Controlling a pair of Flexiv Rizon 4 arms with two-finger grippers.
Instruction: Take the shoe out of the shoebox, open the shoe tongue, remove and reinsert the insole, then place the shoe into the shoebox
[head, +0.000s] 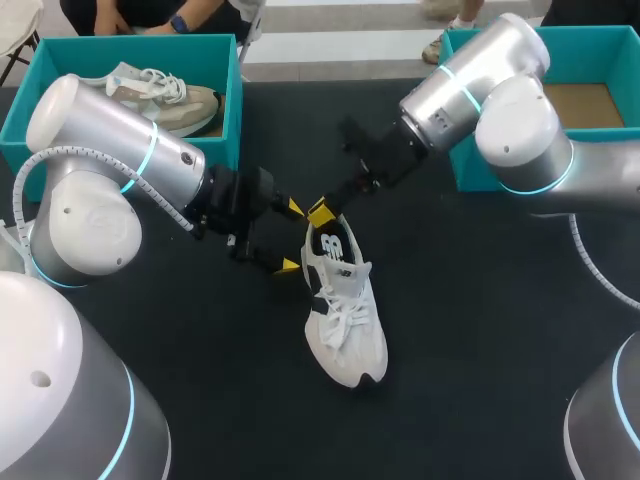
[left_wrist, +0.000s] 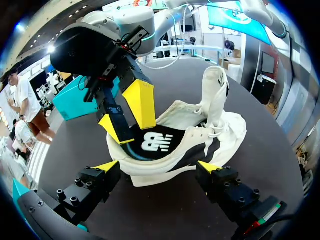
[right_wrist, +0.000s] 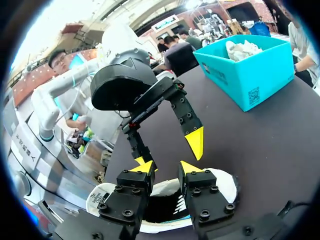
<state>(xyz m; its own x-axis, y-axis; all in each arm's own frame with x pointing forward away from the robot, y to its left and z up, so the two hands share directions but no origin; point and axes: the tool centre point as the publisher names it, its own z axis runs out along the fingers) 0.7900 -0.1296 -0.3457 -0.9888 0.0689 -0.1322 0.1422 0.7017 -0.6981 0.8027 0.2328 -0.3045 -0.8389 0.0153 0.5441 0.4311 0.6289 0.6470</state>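
A white sneaker (head: 345, 320) lies on the dark table, toe toward me and tongue pulled up. My left gripper (head: 290, 237) is open wide, both its yellow tips off the shoe's left side, near the heel (left_wrist: 220, 125). My right gripper (head: 322, 212) comes down from above into the shoe's mouth. Its two fingers (left_wrist: 140, 102) are a little apart over the dark insole (left_wrist: 150, 142), which lies inside the shoe. I see nothing pinched between them. In the right wrist view the right gripper (right_wrist: 166, 167) hovers over the shoe collar (right_wrist: 220, 182), with the left gripper's fingers (right_wrist: 195, 142) just ahead.
A teal shoebox (head: 20, 110) at the back left holds another pale sneaker (head: 165, 95). A second teal box (head: 465, 170) at the back right shows a bare brown floor. Dark tabletop (head: 470, 330) stretches to the shoe's right and front.
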